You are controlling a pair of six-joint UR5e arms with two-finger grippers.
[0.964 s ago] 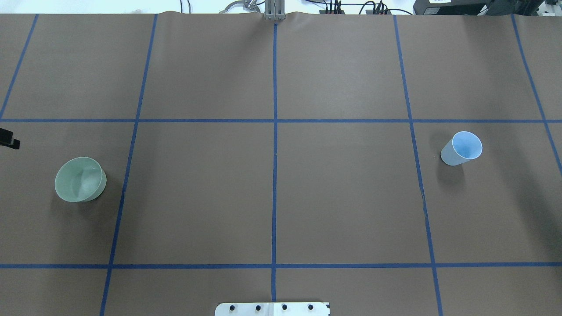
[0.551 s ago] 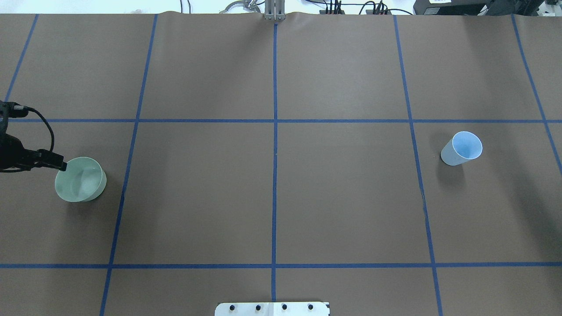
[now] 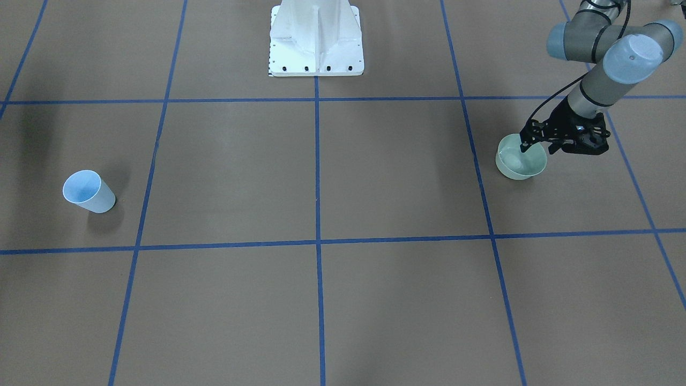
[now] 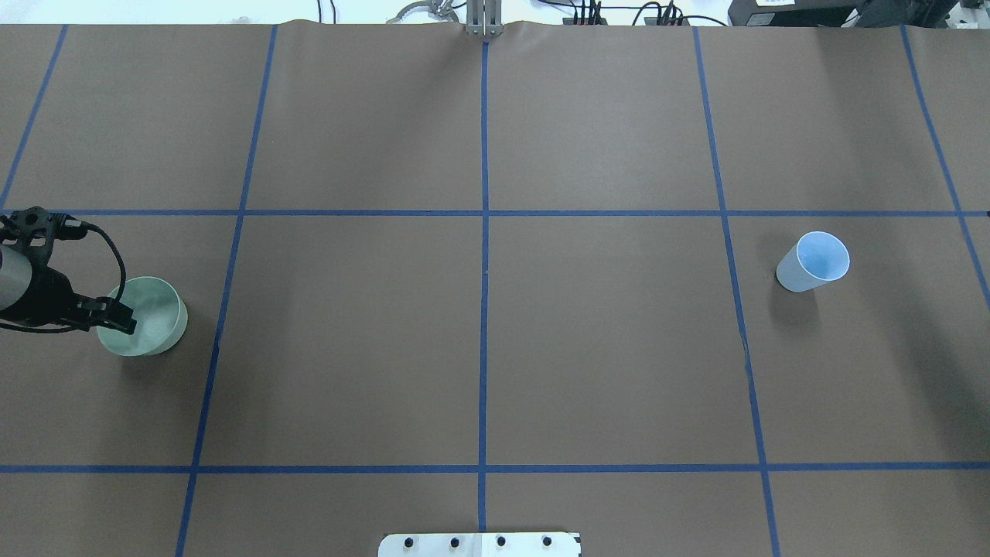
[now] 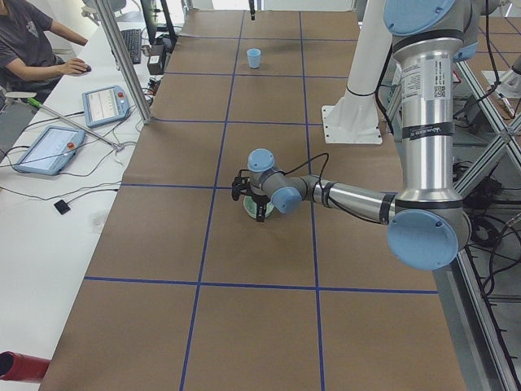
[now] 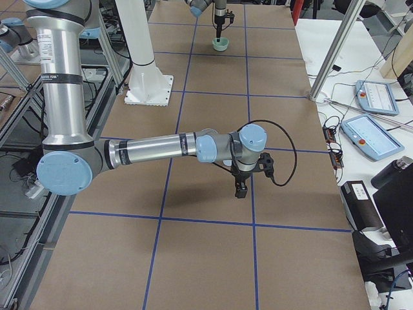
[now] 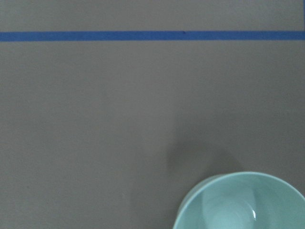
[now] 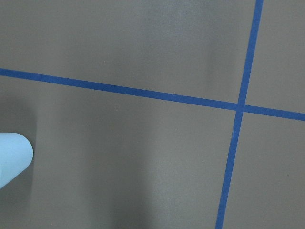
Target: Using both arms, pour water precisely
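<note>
1. Left arm [image 3: 597, 86] reaches low; left gripper [image 3: 525, 147] tips at mint bowl [image 3: 514, 170] rim, jaw gap unclear.
2. Right gripper [image 6: 240, 187] points down; opening can't be told.
3. Faint glint of water [image 7: 253, 214] in smooth round bowl; tapered pale-blue cup [image 4: 812, 261] far off.

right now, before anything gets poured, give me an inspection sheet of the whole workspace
surface: brown paper table, flat, with a blue tape grid.
job's things: green bowl upright on the robot's left side; blue cup upright on its right side; water shows only as a small glint inside the bowl.
clutter: nothing seen.
grippers: left gripper is at the bowl's rim, open or shut cannot be told; right gripper hangs above the table, not touching the cup, state cannot be told.
cables: black cable loops at the left wrist.
surroundings: white pedestal base; a person seated at a side bench with teach pendants.
</note>
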